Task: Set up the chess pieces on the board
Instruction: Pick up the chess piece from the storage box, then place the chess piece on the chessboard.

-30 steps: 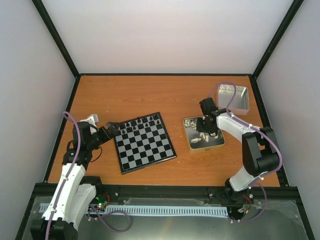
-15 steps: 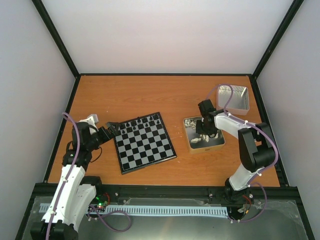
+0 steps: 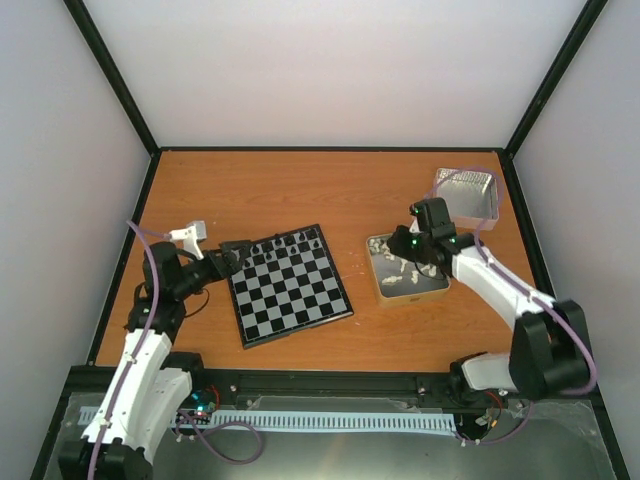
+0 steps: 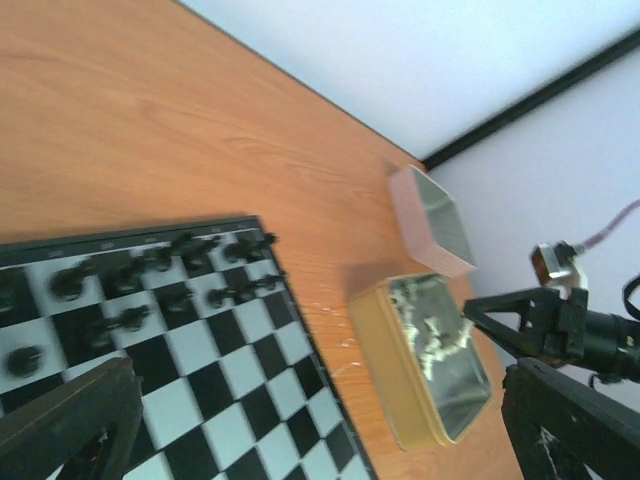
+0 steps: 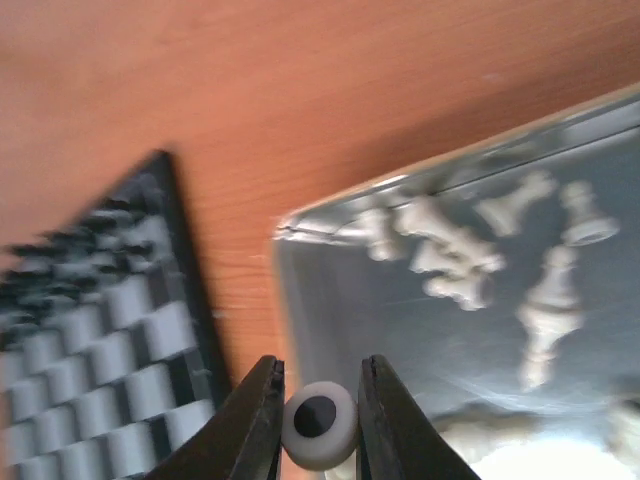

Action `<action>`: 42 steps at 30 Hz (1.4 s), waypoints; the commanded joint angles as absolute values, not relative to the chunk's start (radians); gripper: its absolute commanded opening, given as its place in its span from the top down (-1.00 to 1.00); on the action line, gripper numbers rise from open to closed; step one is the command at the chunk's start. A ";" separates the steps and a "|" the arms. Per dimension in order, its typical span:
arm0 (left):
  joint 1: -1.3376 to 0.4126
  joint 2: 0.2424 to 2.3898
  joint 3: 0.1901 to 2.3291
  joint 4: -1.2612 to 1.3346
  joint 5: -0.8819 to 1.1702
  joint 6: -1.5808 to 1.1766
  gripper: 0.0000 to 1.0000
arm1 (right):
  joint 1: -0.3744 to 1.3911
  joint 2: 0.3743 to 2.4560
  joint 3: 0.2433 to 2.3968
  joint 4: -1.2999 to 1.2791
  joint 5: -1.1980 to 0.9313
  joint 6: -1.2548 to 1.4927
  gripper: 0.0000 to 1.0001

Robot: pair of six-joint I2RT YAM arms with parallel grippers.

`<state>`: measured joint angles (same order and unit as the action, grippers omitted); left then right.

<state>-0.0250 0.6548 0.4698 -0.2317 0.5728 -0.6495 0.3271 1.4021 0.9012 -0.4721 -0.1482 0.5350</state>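
Observation:
The board point(image 3: 292, 290) lies left of centre, with tiny black chessmen point(image 3: 290, 242) on its far rows. Loose cream-white chess pieces point(image 5: 450, 260) lie in a shallow silver tin point(image 3: 437, 288) to the right of the board. My right gripper point(image 5: 318, 425) hangs over the tin's left edge, shut on one white chess piece point(image 5: 318, 428) whose round base with a dark centre faces the camera. In the top view that gripper point(image 3: 408, 244) sits above the tin. My left gripper point(image 3: 228, 256) stands open at the board's far left corner, holding nothing.
A second silver tin point(image 3: 468, 193) stands at the back right, with nothing visible in it. Black frame posts and white walls close in the table on three sides. In the left wrist view the board point(image 4: 200, 350) and the piece tin point(image 4: 400, 400) lie ahead.
My right gripper has closed on a white piece in the tin and lifted it, and its elbow has swung out to the right. The left arm has shifted slightly.

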 commanded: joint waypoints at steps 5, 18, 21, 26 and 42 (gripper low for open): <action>-0.371 0.797 0.450 0.193 0.528 -0.766 -0.97 | 0.437 1.211 0.685 0.103 -0.386 1.172 0.69; -0.662 1.061 0.459 0.593 0.302 -0.805 -0.52 | 0.642 1.352 0.650 0.552 -0.398 1.682 0.68; -0.664 1.086 0.472 0.618 0.295 -0.800 -0.34 | 0.665 1.385 0.656 0.625 -0.418 1.752 0.68; -0.666 1.088 0.453 0.645 0.256 -0.818 -0.13 | 0.688 1.435 0.660 0.722 -0.438 1.832 0.69; -0.666 1.081 0.434 0.620 0.258 -0.868 0.25 | 0.695 1.523 0.636 0.924 -0.457 1.944 0.70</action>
